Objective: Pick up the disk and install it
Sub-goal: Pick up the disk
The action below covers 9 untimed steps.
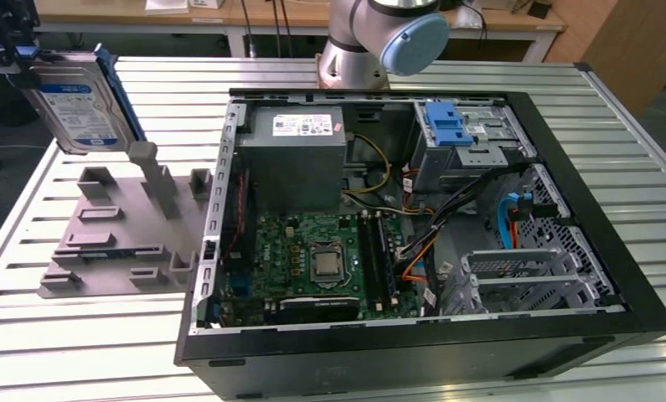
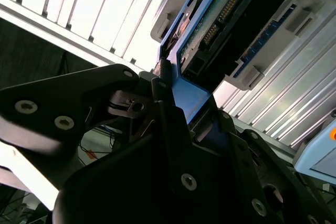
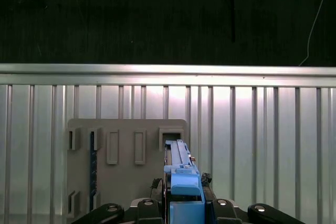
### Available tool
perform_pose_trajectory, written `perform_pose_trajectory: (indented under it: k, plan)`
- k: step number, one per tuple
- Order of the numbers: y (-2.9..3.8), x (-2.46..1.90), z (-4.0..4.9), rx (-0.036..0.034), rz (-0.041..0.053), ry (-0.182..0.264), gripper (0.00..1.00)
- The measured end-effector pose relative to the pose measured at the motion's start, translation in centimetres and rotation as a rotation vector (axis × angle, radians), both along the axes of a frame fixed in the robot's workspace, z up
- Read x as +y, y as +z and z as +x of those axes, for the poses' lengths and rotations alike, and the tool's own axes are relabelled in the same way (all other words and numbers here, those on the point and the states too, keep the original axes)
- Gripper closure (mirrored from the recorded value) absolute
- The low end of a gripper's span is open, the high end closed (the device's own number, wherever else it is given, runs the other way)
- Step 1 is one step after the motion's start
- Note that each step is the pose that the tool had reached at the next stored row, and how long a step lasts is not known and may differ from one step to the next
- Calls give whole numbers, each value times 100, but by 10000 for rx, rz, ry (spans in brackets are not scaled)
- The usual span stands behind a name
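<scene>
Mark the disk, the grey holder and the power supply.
disk (image 1: pixel 78 109), exterior view, on its white-and-blue label.
holder (image 1: pixel 137 237), exterior view, on its flat grey base.
power supply (image 1: pixel 293 172), exterior view, on its bare grey face.

Gripper (image 2: pixel 176 100) aloft, jaws in firm grasp.

Silver disk (image 1: pixel 84 126) — white-and-blue label (image 1: pixel 74 105) — blue-framed.

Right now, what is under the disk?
The grey slotted holder on the slatted table, in the first wrist view. The disk itself covers the holder's edge straight below it.
</scene>
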<state>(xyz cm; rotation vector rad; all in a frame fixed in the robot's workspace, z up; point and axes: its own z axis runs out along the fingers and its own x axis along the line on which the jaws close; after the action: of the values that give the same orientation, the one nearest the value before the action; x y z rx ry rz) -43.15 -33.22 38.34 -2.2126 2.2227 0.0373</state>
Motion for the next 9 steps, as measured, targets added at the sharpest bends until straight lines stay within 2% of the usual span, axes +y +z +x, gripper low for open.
perform_pose_trajectory:
  k: [9]
  plan:
    - [19,0,0,0,0,0,64]
